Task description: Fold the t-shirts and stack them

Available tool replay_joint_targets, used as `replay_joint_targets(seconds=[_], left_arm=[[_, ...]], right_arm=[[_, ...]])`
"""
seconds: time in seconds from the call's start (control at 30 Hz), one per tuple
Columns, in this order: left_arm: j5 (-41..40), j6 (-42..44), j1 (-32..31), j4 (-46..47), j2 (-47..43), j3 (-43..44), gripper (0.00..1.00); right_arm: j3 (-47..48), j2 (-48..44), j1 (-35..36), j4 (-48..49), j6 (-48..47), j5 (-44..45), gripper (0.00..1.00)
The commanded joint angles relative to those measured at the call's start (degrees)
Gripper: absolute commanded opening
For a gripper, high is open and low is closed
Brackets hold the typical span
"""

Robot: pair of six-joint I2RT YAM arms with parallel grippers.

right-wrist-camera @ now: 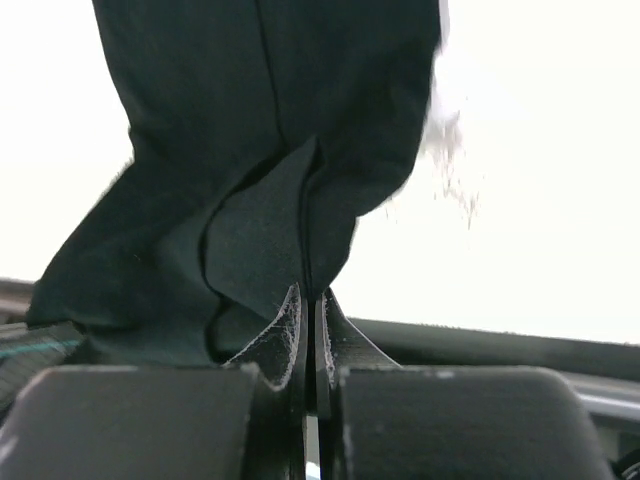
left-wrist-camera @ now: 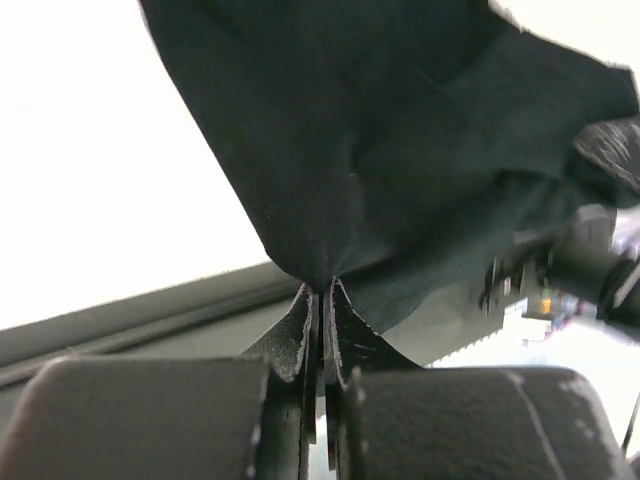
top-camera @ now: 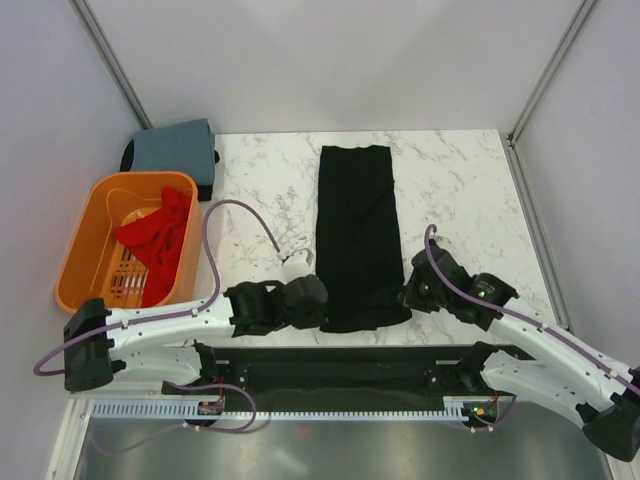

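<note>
**Mia:** What is the left gripper (left-wrist-camera: 322,290) doing?

**Tom:** Its two fingers are pressed together. They pinch a bit of the black t-shirt (left-wrist-camera: 380,150) right at the tips.

**Mia:** And the right gripper (right-wrist-camera: 310,292)?

**Tom:** The same. Its fingers are squeezed tight on a fold of the black cloth.

**Mia:** Where is that shirt?

**Tom:** It lies in a long strip down the middle of the table (top-camera: 460,190). The left gripper has the near left corner. The right gripper has the near right corner.

**Mia:** Where are the other shirts?

**Tom:** The red t-shirt (top-camera: 158,240) is in the orange basket (top-camera: 85,250) on the left, against the right wall. The blue-grey t-shirt (top-camera: 175,148) lies just behind the basket, at the far left corner.
</note>
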Motion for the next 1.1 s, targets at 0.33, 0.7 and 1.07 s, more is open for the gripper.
replay_joint_targets(seconds=[0.33, 0.7, 1.07], left_arm=[[6.14, 21.15, 23.45, -0.77, 11.2, 16.28, 0.03], [14.4, 28.64, 36.2, 1.87, 32.21, 28.85, 0.03], [40.21, 30.67, 50.16, -18.73, 65.3, 68.85, 0.56]], right_arm=[[20.26, 24.66, -10.83, 7.08, -15.19, 5.79, 0.0], [28.18, 43.98, -20.06, 13.32, -21.89, -1.68, 0.0], [62.24, 69.47, -29.9, 4.39, -25.66, -11.7, 0.65]])
